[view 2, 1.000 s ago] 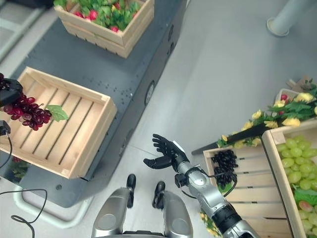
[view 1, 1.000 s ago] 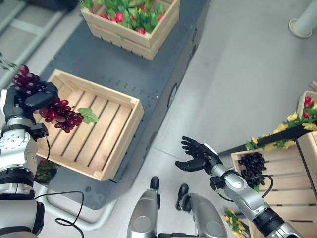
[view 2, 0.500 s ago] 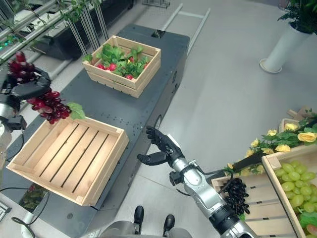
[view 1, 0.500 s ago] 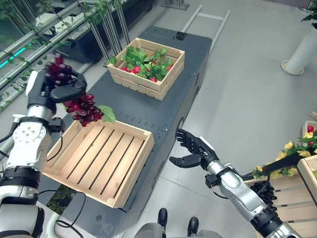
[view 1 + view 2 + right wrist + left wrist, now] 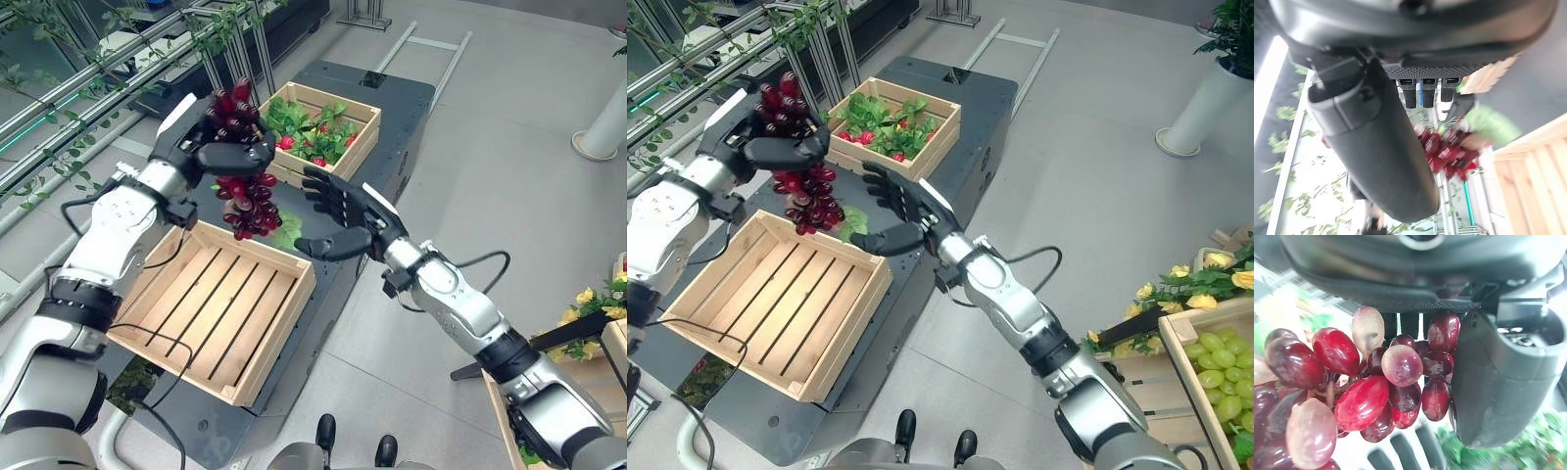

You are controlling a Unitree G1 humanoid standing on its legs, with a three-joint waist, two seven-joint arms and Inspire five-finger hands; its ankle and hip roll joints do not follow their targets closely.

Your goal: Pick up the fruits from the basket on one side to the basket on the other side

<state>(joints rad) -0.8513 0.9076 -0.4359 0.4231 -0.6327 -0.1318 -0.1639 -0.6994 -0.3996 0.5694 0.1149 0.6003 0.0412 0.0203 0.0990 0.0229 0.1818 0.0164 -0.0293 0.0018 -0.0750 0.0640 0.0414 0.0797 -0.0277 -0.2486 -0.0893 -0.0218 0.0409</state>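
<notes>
Holding the red grape bunch (image 5: pixel 245 201) curled in our left hand (image 5: pixel 211 147) above the empty slatted crate (image 5: pixel 211 308), our right hand (image 5: pixel 343 211) spread open just beside it, we judge the handover is yet to come.

My arms are silver-grey with black bands at the joints. My left hand (image 5: pixel 211 147) and right hand (image 5: pixel 345 217) are dark, each white-edged along one side.
</notes>
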